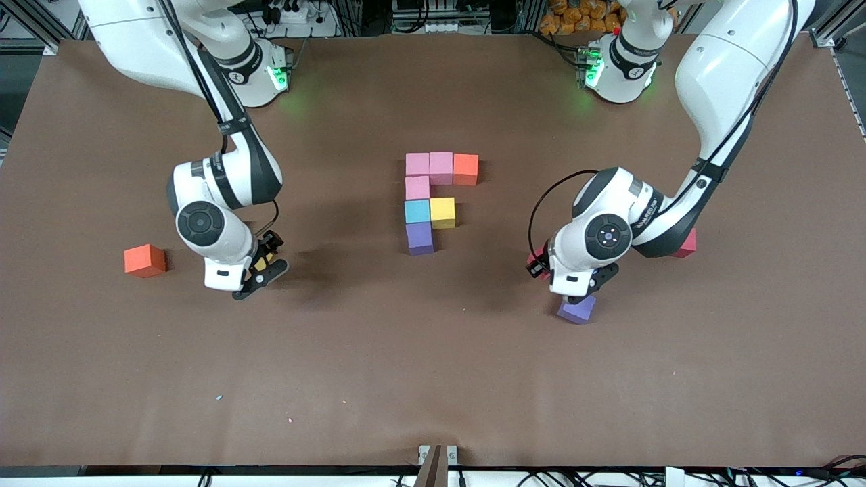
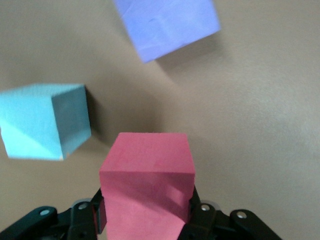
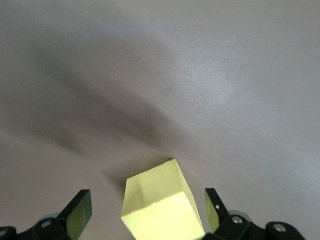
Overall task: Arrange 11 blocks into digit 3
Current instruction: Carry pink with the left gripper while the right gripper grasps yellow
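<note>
The digit 3 (image 1: 433, 203) is about half built at mid-surface: seven blocks sit together, three pink (image 1: 428, 164), an orange (image 1: 465, 169), a light blue (image 1: 417, 211), a yellow (image 1: 442, 212) and a purple (image 1: 420, 238). Several remain.

Toward the left arm's end from the digit, the left claw (image 2: 146, 216) is clamped on a red cube (image 2: 147, 187), above a loose purple cube (image 1: 577, 309).

Toward the right arm's end, the right claw (image 3: 148, 207) stands apart astride a loose yellow cube (image 3: 161, 207), not gripping it.
</note>
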`<state>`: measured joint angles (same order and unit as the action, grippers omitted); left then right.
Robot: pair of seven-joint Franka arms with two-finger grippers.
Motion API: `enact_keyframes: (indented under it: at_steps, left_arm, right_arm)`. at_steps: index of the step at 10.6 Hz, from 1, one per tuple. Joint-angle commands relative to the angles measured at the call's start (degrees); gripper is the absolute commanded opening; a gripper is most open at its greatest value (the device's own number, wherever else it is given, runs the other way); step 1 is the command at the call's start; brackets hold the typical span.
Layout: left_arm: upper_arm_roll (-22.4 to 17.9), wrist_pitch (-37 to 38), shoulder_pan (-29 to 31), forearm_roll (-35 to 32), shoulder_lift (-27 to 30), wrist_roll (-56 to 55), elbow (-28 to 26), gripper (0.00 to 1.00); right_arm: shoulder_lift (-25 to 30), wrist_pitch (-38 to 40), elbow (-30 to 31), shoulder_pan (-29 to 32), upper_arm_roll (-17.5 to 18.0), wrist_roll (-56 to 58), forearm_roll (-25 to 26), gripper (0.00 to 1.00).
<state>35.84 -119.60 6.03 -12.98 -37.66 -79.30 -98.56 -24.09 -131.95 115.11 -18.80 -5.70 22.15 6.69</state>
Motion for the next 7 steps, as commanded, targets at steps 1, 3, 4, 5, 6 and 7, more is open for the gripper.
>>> enact_keyframes:
  at_steps: [1, 3, 4, 5, 6, 7]
  left_arm:
    - [0.5, -0.2, 0.3, 2.7, 1.2, -18.7, -1.4, 0.00]
    - [1.5, -4.0, -0.1, 2.7, 1.4, -33.7, -3.4, 0.00]
    - [1.8, -6.8, -0.1, 2.3, 1.4, -40.6, -4.6, 0.00]
    - [1.9, -10.4, -0.8, 1.6, 1.4, -46.6, -6.2, 0.00]
    - [1.9, -13.6, -2.1, 1.1, 1.4, -50.8, -7.6, 0.00]
    - [1.9, -15.5, -2.3, -0.4, 1.4, -53.1, -9.0, 0.00]
  right_arm:
    - [2.5, -6.4, 6.6, 2.1, 0.5, 3.6, 1.2, 1.00]
    - [2.4, -8.1, 8.0, 3.9, 0.6, 6.2, 1.2, 1.00]
    - [2.5, -8.1, 8.3, 4.1, 0.6, 6.3, 1.2, 1.00]
    - [2.4, -8.5, 8.5, 4.1, 0.6, 6.3, 1.2, 1.00]
    - [2.3, -9.5, 9.1, 4.1, 0.6, 6.3, 1.2, 1.00]
    - [2.0, -11.1, 10.0, 4.2, 0.6, 6.3, 1.2, 1.00]
